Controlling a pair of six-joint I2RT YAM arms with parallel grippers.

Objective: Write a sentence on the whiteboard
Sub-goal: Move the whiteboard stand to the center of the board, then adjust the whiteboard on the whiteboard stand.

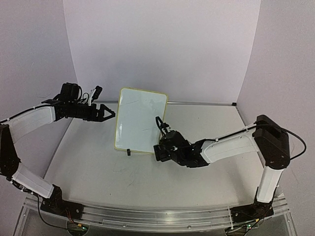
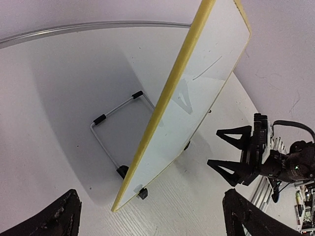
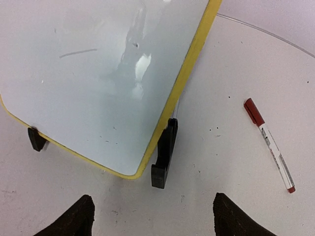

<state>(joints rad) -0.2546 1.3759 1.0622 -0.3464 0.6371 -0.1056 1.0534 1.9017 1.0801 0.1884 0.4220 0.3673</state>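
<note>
Whiteboard (image 1: 140,120) stands mid-bench (image 1: 98,172), leaning back on a wire prop (image 2: 112,129). Face is bare save one faint stroke (image 3: 78,52); no words yet.

Risk: the board looks light and is only propped. Pen pressure, or a bump from the right hand (image 3: 155,221) close by its lower corner, would likely slide or tip it. The left hand (image 2: 150,211) hangs off its left edge, not bracing. Marker (image 3: 269,145) lies flat on the bench, seemingly capped.

Count: one board, one marker, two hands, both spread wide and empty.

High rear overview; both wrist views near the whiteboard (image 1: 141,121)
</note>
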